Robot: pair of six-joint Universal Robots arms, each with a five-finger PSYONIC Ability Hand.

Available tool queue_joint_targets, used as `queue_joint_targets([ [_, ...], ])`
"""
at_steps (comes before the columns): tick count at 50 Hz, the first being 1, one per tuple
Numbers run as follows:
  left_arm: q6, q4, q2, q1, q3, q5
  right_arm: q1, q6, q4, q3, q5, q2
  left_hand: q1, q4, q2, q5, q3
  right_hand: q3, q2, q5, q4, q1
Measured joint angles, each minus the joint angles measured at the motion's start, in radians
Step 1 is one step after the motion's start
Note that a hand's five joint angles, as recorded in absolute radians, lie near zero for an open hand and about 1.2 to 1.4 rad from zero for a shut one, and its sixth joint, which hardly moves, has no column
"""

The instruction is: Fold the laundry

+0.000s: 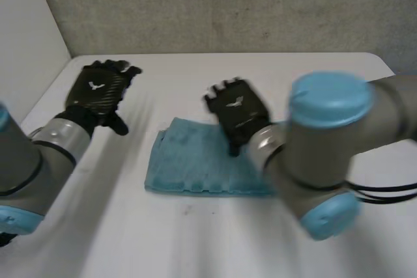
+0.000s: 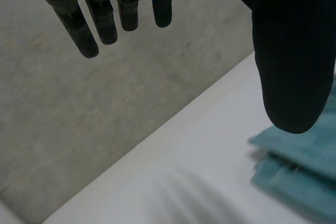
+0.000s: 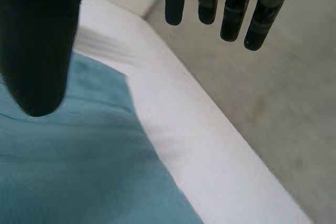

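Towel [image 1: 195,161], blue and folded into a flat oblong, lies near the middle of the white table [image 1: 195,239], its stacked layers showing along the near edge and at the end toward my left hand [image 1: 98,89]. That hand hangs above bare tabletop well apart from the cloth, fingers [image 2: 86,30] straight, thumb held wide, nothing in it. My right hand [image 1: 236,110] is over the towel's far edge, fingers straight and parted from the thumb, gripping nothing; I cannot tell whether the thumb touches the cloth. Bare table runs all round the towel: a wide strip on the near side, a narrower one beyond it up to the table's far edge. Past that edge stands a speckled grey wall [image 1: 228,4], and a plain white panel [image 1: 26,30] closes off the left side. My right arm [image 1: 326,154] crosses above the towel's right end and hides it from the head view.
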State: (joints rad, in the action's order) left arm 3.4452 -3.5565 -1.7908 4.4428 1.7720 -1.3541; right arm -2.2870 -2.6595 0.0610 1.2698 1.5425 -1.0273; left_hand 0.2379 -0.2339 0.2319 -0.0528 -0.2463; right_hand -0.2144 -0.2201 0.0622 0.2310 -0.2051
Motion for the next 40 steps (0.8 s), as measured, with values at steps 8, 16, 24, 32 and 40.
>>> queue_joint_targets([
  [8, -0.001, 0.002, -0.117, -0.202, -0.105, -0.004, 0.246, -0.18, -0.07, 0.266, -0.084, -0.173, 0.0, 0.0, 0.0, 0.0, 0.0, 0.002, 0.0, 0.0, 0.0, 0.0],
  [16, 0.002, 0.01, -0.25, -0.309, -0.185, -0.071, 0.47, -0.139, -0.017, 0.519, -0.211, -0.196, 0.0, 0.0, 0.0, 0.0, 0.0, -0.231, -0.226, 0.209, 0.216, -0.18],
  [24, -0.001, 0.013, -0.224, -0.304, -0.176, -0.173, 0.525, -0.094, 0.122, 0.559, -0.235, -0.181, 0.0, 0.0, 0.0, 0.0, 0.0, -0.948, -0.945, 0.896, 0.942, -0.741],
  [32, -0.008, 0.018, -0.083, -0.225, -0.091, -0.239, 0.3, -0.07, 0.17, 0.304, -0.166, -0.154, 0.0, 0.0, 0.0, 0.0, 0.0, -0.967, -0.957, 0.919, 0.961, -0.75],
  [40, -0.011, 0.019, 0.032, -0.135, -0.014, -0.243, -0.076, -0.025, 0.037, -0.055, -0.128, 0.099, 0.0, 0.0, 0.0, 0.0, 0.0, -0.968, -0.957, 0.921, 0.961, -0.75],
])
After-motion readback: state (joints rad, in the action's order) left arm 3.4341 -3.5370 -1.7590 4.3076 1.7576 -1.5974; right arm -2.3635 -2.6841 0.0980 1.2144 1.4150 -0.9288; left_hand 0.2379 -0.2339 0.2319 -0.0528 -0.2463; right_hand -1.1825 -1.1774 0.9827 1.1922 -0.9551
